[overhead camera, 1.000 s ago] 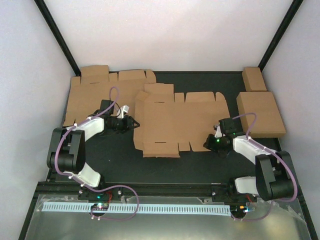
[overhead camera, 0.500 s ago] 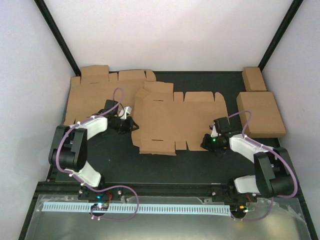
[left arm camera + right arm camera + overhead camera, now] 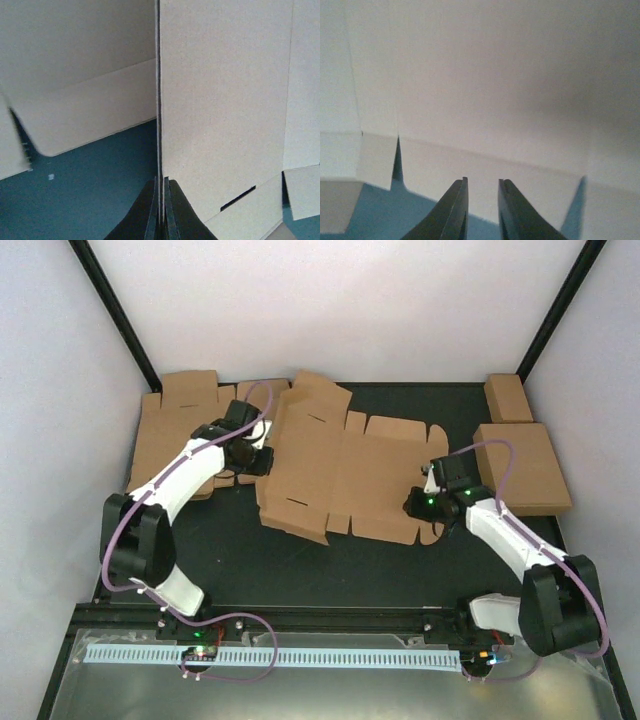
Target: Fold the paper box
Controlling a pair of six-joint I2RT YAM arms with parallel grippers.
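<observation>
Seen from above, the paper box [image 3: 340,480], not yet folded, sprawls as a flat die-cut sheet across the middle of the dark counter [image 3: 300,560]. Its long axis runs left to right between the two arms. The left tool [image 3: 262,462] meets it at the far-left end and the right tool [image 3: 413,506] sits at its near-right edge, so each arm is nearest its own end and the fold line likely lies between them. A stack of flat sheets [image 3: 165,435] lies at the far left, while a squarish folded box [image 3: 520,468] and a small oblong box [image 3: 508,397] sit at the far right, apart from the work. From the left wrist, the left tool [image 3: 161,210] is pinched tight on the sheet's edge, the paper box [image 3: 225,100] rising edge-on and upright from its fingers above the counter [image 3: 90,190]. From the right wrist, the right tool [image 3: 482,205] shows its fingers a narrow gap apart with nothing seen between them, the paper box [image 3: 495,100] filling the view just beyond. A second earlier the sheet lay flat and square to the counter. Since then the left arm has reached farther away, closed on the left panel and raised it, skewing the sheet, while the right tool has kept to the same near-right corner.
</observation>
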